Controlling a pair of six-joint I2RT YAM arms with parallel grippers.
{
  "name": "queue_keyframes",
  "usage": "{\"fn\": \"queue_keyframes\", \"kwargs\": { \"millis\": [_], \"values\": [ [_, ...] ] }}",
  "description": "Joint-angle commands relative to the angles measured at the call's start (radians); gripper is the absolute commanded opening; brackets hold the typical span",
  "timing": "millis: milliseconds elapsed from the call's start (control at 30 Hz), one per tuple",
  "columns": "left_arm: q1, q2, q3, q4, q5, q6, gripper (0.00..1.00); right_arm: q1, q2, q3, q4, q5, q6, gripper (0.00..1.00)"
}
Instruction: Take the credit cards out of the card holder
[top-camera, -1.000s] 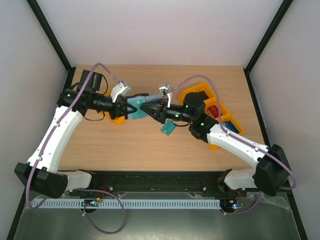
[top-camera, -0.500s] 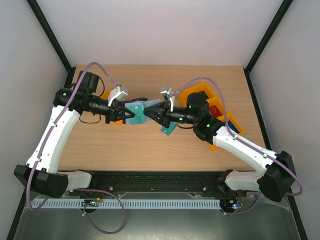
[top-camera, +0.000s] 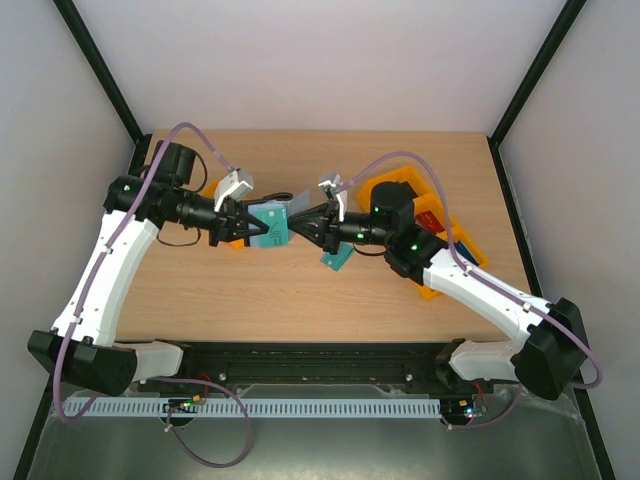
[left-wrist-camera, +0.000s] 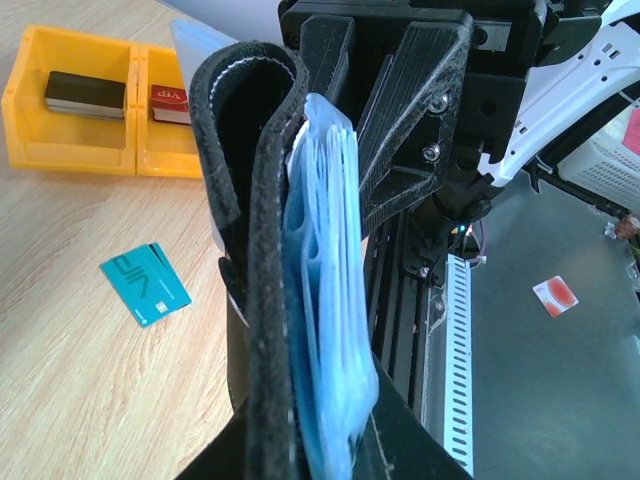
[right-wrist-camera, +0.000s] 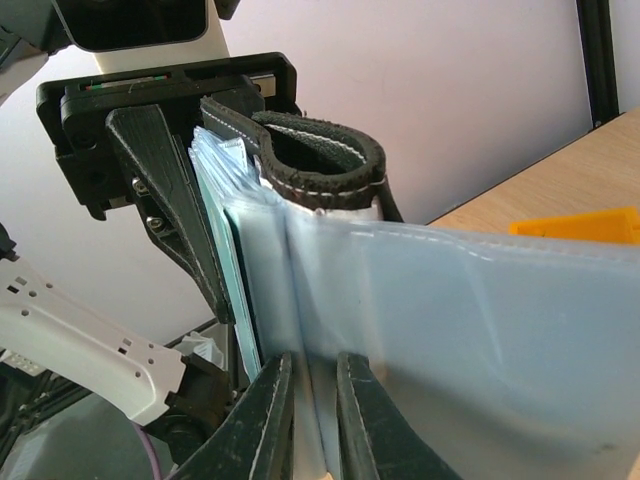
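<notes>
- From above, the card holder (top-camera: 270, 222) is held up over the surface (top-camera: 250, 300), between the two hands.
- It is pinched by the left hand (top-camera: 250, 227) and met from the other side by the right hand (top-camera: 298, 217).
- Two green-blue credit cards are seen lying flat on the surface, near the right hand.
- Orange trays (top-camera: 398, 183) are seen behind the right arm.
- In the left wrist view, the black cover and pale blue leaves of the card holder (left-wrist-camera: 262, 250) are squeezed by the left hand (left-wrist-camera: 310, 455).
- The credit cards are seen on the surface near the orange trays (left-wrist-camera: 30, 120), where a black block (left-wrist-camera: 85, 92) and a red block (left-wrist-camera: 168, 97) are kept.
- In the right wrist view, the right hand (right-wrist-camera: 315, 410) is almost pressed together, and one see-through leaf (right-wrist-camera: 450, 320) of the card holder (right-wrist-camera: 320, 150) is pinched by it.
</notes>
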Motion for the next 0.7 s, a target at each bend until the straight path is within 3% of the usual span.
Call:
{"fn": "queue_keyframes", "kwargs": {
  "millis": [0,233,400,667],
  "values": [
    [-0.017,-0.008,0.000,0.028,0.110,-0.006,0.02,0.001,0.011,0.018,-0.022,-0.001,-0.029,0.14],
    [-0.017,-0.012,-0.001,0.031,0.099,-0.010,0.02,-0.014,-0.080,-0.014,-0.070,-0.016,-0.126,0.17],
    [-0.017,-0.010,-0.002,0.036,0.100,-0.017,0.02,-0.015,-0.055,0.011,-0.048,-0.095,-0.068,0.23],
    [-0.017,-0.011,-0.005,0.026,0.103,-0.006,0.02,-0.013,-0.025,0.019,-0.001,-0.049,-0.027,0.19]
  ]
}}
